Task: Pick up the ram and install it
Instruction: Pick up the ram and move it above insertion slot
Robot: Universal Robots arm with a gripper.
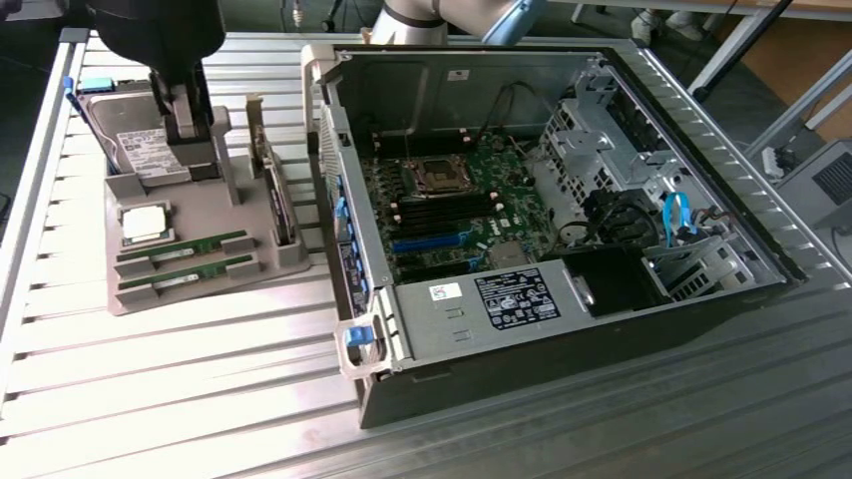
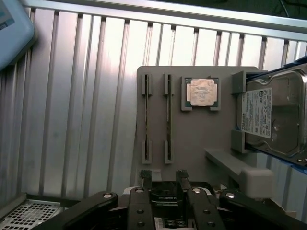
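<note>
Ribbed metal slats formed the table (image 1: 200, 399) (image 2: 72, 96) under everything. On it, toward the exterior view's right, lay the biggest item, an open computer case (image 1: 533, 369), with its motherboard (image 1: 460, 205) facing up, a labelled power supply (image 1: 486, 299) along its near edge and a blue cable (image 1: 672, 215) looped by the drive bays.

Just beside the case, on the exterior view's left, sat a grey parts tray (image 1: 213, 296) (image 2: 192, 139). A hard drive (image 1: 140, 150) (image 2: 276, 120) rested at the tray's far end.

Over that end hung the arm's black gripper (image 1: 187, 112) (image 2: 163, 179). Its two fingers (image 2: 145, 178) stood partly open with nothing between them and touched none of the parts. In the wrist view the fingertips sat above the tray's edge, near the ends of the two holders.

Those holders kept the ram (image 1: 184, 248) (image 2: 168, 115) and a second stick (image 1: 187, 275) (image 2: 146, 117). Both were green, stood on edge and ran parallel to each other at the tray's near end, well apart from the case, so neither was in the motherboard.

Between the ram and the hard drive lay the smallest piece, a square silver processor (image 1: 144, 222) (image 2: 202, 92), flat in its own recess.
</note>
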